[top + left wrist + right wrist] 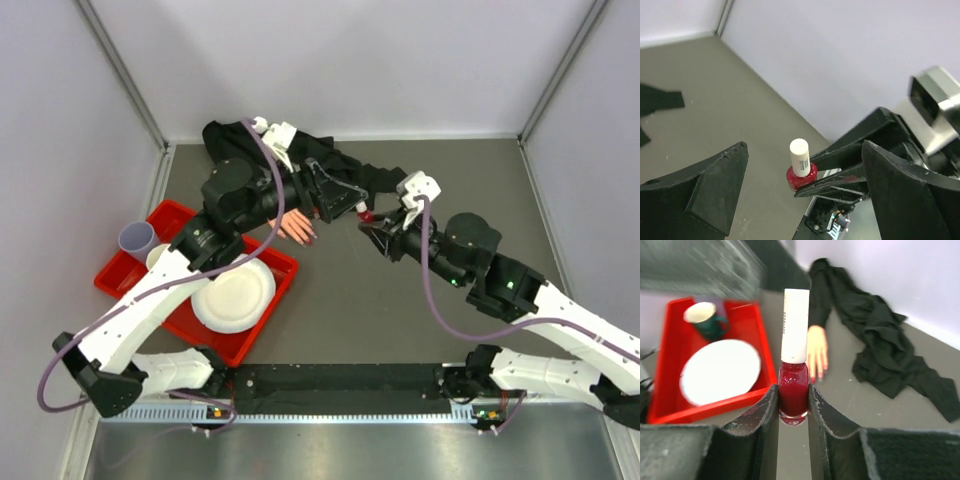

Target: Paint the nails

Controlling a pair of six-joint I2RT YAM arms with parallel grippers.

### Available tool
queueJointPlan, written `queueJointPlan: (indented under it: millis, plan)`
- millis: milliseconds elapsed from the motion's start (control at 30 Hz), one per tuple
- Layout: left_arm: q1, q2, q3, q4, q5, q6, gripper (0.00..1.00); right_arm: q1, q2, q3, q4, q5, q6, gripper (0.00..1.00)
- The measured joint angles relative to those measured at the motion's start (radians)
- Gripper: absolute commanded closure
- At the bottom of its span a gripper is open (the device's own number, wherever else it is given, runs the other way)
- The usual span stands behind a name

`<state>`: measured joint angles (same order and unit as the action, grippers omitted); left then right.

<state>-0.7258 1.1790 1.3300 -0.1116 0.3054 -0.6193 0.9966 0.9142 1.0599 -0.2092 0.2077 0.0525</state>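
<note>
A small red polish bottle (793, 385) with a white cap (795, 325) stands upright between the fingers of my right gripper (793, 400), which is shut on its glass body above the table. My left gripper (805, 185) is open, its two fingers wide apart on either side of the bottle (801, 175), touching neither bottle nor cap (799, 154). Behind the bottle the pale mannequin hand (816, 350) lies flat, its nails (819, 373) dark pink-red at the fingertips. In the top view both grippers meet at the bottle (367, 213), right of the hand (297, 228) and its black sleeve (350, 170).
A red tray (175, 215) at the left holds a white plate (235, 295) and a cup (137, 238). Black fabric (880, 340) spreads toward the back wall. Grey walls close in the table on three sides.
</note>
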Motion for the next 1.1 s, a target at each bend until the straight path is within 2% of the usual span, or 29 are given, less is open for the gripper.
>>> queueJointPlan:
  millis: [133,300,467,567,600,800,900,933,1000,1100]
  plan:
    - [0.027,-0.066,-0.052,0.091,0.099,0.023,0.12,-0.102,-0.043,-0.013,0.002,-0.230,0.036,1.00]
    - [0.051,-0.079,-0.132,0.288,0.289,-0.003,0.11,-0.276,-0.077,-0.038,0.053,-0.571,0.148,1.00]
    - [0.052,-0.040,-0.209,0.490,0.432,-0.102,0.14,-0.374,-0.085,-0.087,0.179,-0.871,0.292,1.00]
    - [0.052,-0.010,-0.233,0.621,0.492,-0.181,0.26,-0.398,-0.079,-0.098,0.241,-0.973,0.352,1.00]
    - [0.052,0.001,-0.235,0.662,0.511,-0.208,0.33,-0.401,-0.076,-0.098,0.260,-1.001,0.372,1.00]
    - [0.052,0.026,-0.235,0.780,0.566,-0.294,0.57,-0.407,-0.060,-0.105,0.343,-1.082,0.431,1.00]
    - [0.052,0.026,-0.235,0.786,0.568,-0.298,0.75,-0.411,-0.053,-0.105,0.351,-1.093,0.441,1.00]
    - [0.052,0.026,-0.234,0.782,0.567,-0.294,0.86,-0.411,-0.051,-0.105,0.348,-1.092,0.439,1.00]
    - [0.052,0.026,-0.225,0.749,0.557,-0.265,1.00,-0.411,-0.050,-0.104,0.328,-1.074,0.429,1.00]
    - [0.049,0.028,-0.190,0.636,0.522,-0.203,1.00,-0.409,-0.057,-0.099,0.274,-0.992,0.385,1.00]
